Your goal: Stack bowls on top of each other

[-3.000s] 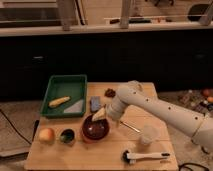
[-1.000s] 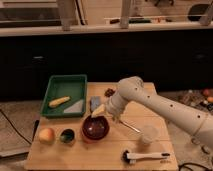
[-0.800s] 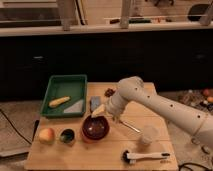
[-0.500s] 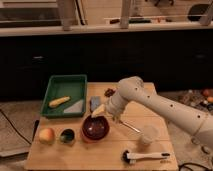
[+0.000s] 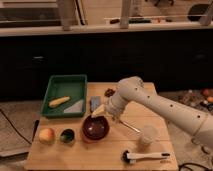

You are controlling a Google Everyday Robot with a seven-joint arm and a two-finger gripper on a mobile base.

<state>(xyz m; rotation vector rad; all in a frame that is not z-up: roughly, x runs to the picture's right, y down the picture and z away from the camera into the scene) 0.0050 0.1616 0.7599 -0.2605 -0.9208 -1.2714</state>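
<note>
A dark red-maroon bowl (image 5: 95, 128) sits on the wooden table (image 5: 107, 152), left of centre near the front. I cannot make out the orange-brown bowl as a separate thing; only one bowl shape shows there. The gripper (image 5: 101, 112) at the end of the white arm (image 5: 150, 102) hangs just above the bowl's far rim, slightly to its right.
A green tray (image 5: 78, 80) at the back left holds a yellow item (image 5: 59, 101). An apple (image 5: 46, 135) and a small dark green cup (image 5: 67, 135) stand left of the bowl. A translucent cup (image 5: 148, 135), a brush (image 5: 145, 156) and a grey-blue block (image 5: 95, 103) are nearby.
Three seconds ago the gripper was down at the bowl; it has since lifted a little above it. Over the last second nothing has visibly moved.
</note>
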